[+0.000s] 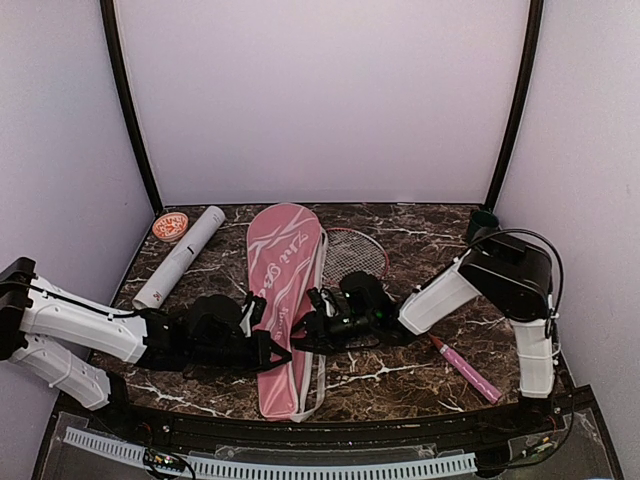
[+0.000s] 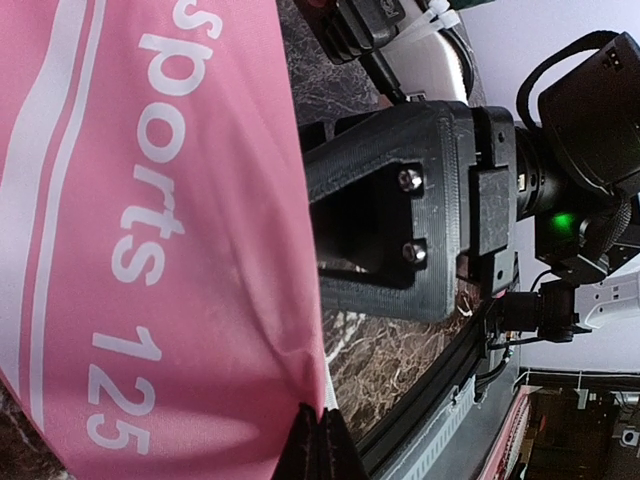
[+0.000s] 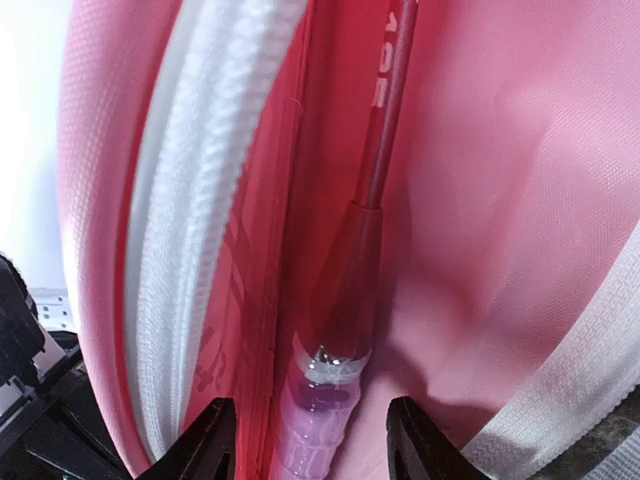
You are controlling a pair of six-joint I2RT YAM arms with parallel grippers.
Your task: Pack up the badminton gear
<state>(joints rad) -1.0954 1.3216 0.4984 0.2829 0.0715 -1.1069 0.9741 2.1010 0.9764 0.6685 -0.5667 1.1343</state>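
The pink racket-shaped bag (image 1: 285,300) lies lengthwise at the table's middle. My left gripper (image 2: 320,432) is shut on the fabric of its right edge (image 2: 200,250), near the front end. My right gripper (image 3: 312,440) reaches into the bag's open side, jaws open. A racket's red shaft (image 3: 385,150) and pink handle (image 3: 315,435) lie inside the bag between the fingertips (image 3: 212,432), untouched by them. Another racket's head (image 1: 352,255) shows right of the bag, with a pink handle (image 1: 465,368) beyond my right arm. The white tube (image 1: 180,257) lies at left beside its red cap (image 1: 170,226). No shuttlecocks show.
A small dark green cup (image 1: 483,220) stands at the back right corner. The bag's white zipper (image 3: 190,200) runs along the left of the opening. My right gripper's black body (image 2: 390,230) hangs close over the bag's edge. White walls enclose the marble table (image 1: 400,380).
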